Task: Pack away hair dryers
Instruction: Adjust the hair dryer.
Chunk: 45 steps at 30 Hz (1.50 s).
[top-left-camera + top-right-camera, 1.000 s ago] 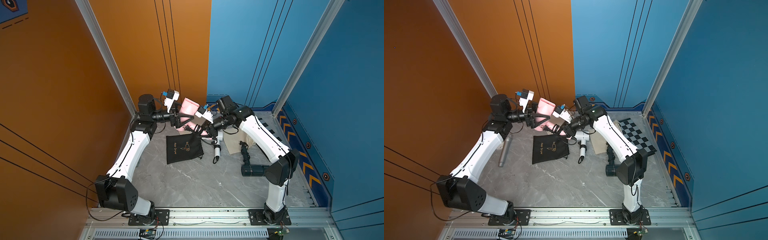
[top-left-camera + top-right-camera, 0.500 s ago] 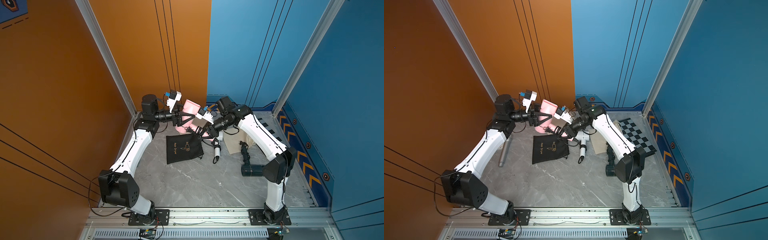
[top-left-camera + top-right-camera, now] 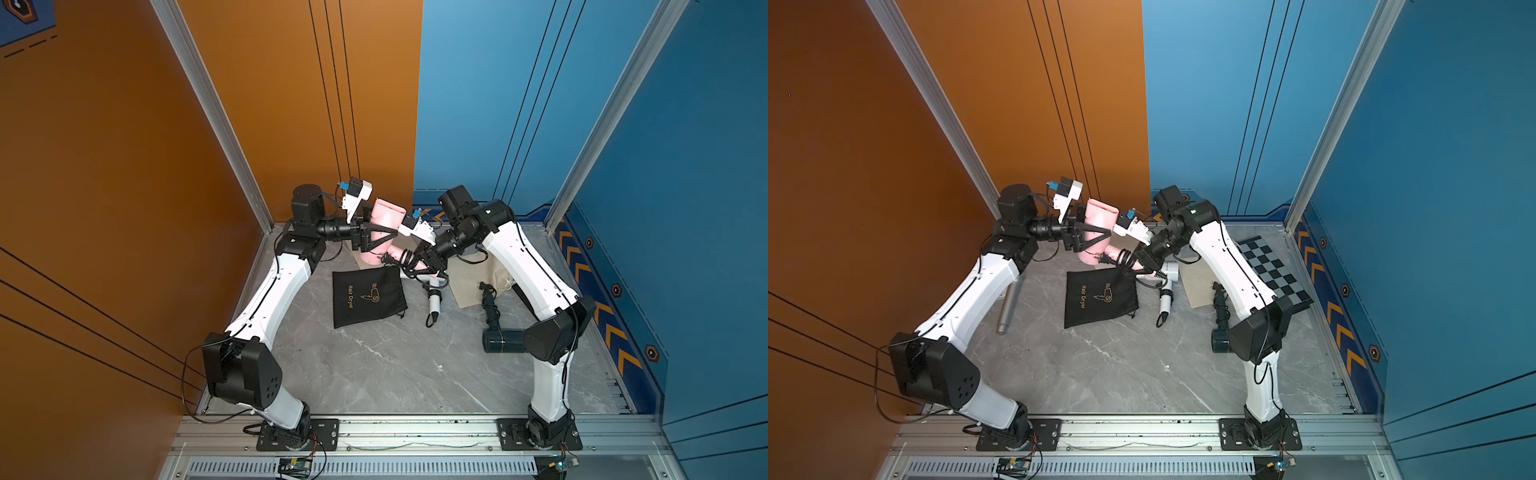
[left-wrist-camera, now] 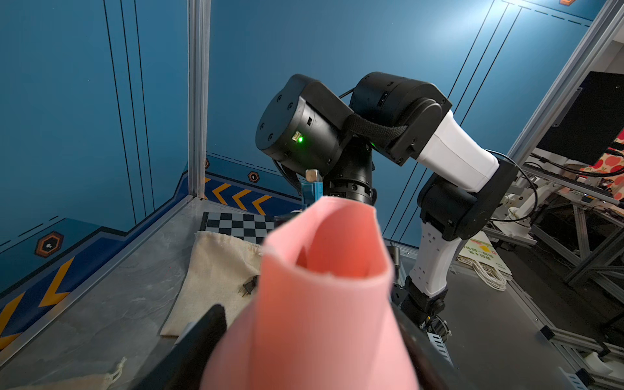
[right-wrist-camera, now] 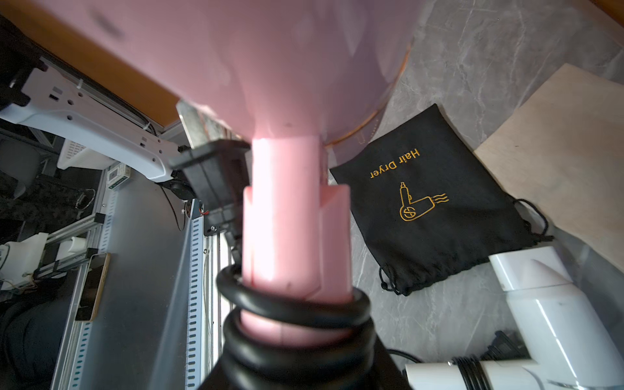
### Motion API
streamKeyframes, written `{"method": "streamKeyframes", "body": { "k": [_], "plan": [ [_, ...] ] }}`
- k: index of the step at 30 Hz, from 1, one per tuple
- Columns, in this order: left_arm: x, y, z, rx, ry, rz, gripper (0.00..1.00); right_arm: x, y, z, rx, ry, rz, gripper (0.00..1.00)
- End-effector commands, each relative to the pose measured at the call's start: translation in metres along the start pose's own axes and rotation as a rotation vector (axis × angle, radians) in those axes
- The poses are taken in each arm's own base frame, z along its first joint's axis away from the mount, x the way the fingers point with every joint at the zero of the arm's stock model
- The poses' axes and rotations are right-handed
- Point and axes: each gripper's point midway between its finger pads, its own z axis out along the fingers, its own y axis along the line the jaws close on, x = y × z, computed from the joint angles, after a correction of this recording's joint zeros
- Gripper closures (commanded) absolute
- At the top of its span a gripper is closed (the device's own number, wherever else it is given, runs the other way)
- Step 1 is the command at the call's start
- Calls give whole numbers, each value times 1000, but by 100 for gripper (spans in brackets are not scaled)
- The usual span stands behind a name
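Observation:
The pink hair dryer point(image 3: 388, 212) hangs in the air at the back of the table, held from both sides. My left gripper point(image 3: 384, 239) is shut on its wide barrel point(image 4: 324, 287), with a black finger point(image 4: 206, 331) pressed against each side. My right gripper point(image 3: 409, 262) is shut on the slim handle point(image 5: 287, 219), over the coiled black cord point(image 5: 297, 310). The white hair dryer point(image 3: 434, 297) lies on the table beneath the right wrist. The blackish teal hair dryer point(image 3: 498, 340) lies at the right, partly behind my right arm.
A black "Hair Dryer" pouch point(image 3: 365, 295) lies flat under the pink dryer. A beige pouch point(image 3: 469, 282) lies to its right. A silver rod point(image 3: 1007, 307) rests beside my left arm, and a checkerboard sheet point(image 3: 1271, 270) lies at the back right. Walls close in behind.
My left gripper has moved in slightly to the right and narrowed its jaws onto the pink barrel. The right gripper has kept its hold on the handle.

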Motion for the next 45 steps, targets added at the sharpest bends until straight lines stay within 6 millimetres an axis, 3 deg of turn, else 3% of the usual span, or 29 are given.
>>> {"method": "streamKeyframes", "body": {
  "k": [1,7,12,15,19,22,26,27,32,34,43,45],
  "plan": [
    [-3,-12,14,80,12,29,27,-5,9,-13,-7,-16,-114,83],
    [-10,-14,31,124,11,88,28,0,2,-25,21,-4,-119,83],
    [-16,-14,33,141,7,126,30,1,-2,-29,23,-9,-116,83],
    [-13,-12,34,143,9,126,37,0,-2,-31,15,-18,-120,83],
    [-10,-7,33,114,9,122,53,-3,-6,-30,16,-28,-115,82],
    [-13,-6,31,86,3,131,57,-7,-11,-30,17,-39,-102,68],
    [-20,-6,25,55,-6,139,61,-13,-18,-30,27,-59,-86,60],
    [-22,-5,24,45,-9,141,63,-15,-19,-30,27,-67,-82,52],
    [-27,-3,19,19,-17,146,66,-22,-22,-34,29,-103,-77,43],
    [-28,-2,17,14,-18,139,66,-25,-25,-37,31,-123,-69,46],
    [-29,2,16,1,-20,125,57,-27,-23,-36,2,-140,-66,78],
    [-29,2,16,3,-20,121,56,-23,-32,-26,-11,-125,-45,82]
  ]
}}
